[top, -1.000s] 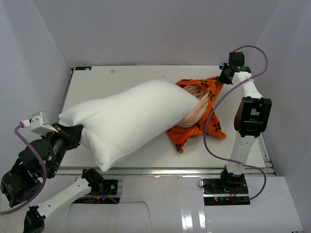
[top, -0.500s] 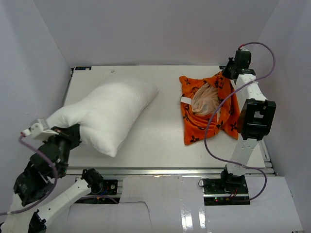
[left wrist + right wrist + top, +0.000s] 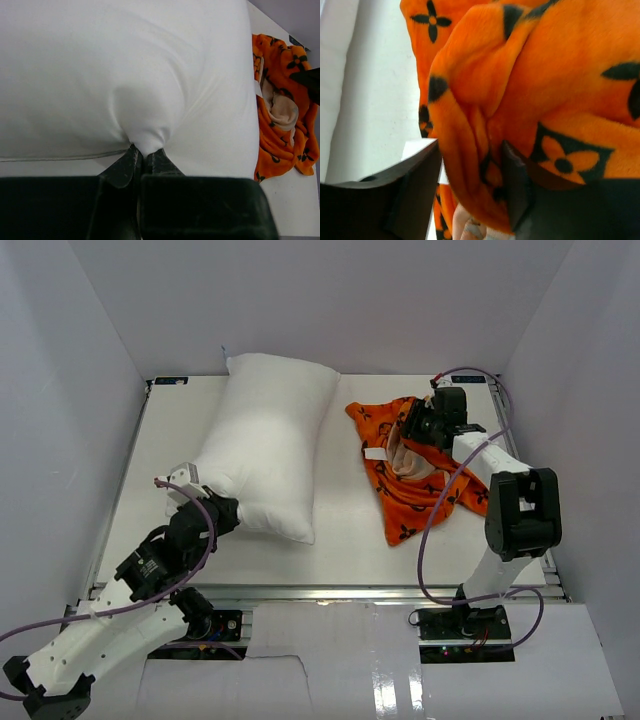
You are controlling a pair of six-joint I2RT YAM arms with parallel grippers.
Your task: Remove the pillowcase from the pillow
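Wrist cam only: pillowcase [image 3: 560,75] inside R gripper [image 3: 471,146].

Top cam: high up at near side, looks down + fwd over whole table [image 3: 340,510], far off. Left wrist cam: low, close, faces the pillow [image 3: 125,65] side-on, w/ pillowcase [image 3: 280,145] at right edge. Right wrist cam: v. close, frame nearly all pillowcase, strip of table at left. Pillowcase in all 3 views; pillow too.

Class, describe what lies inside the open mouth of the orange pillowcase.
Only pale cream lining shows inside the pillowcase; the pillow lies apart, outside it. Deeper folds are hidden by orange fabric and the right gripper.
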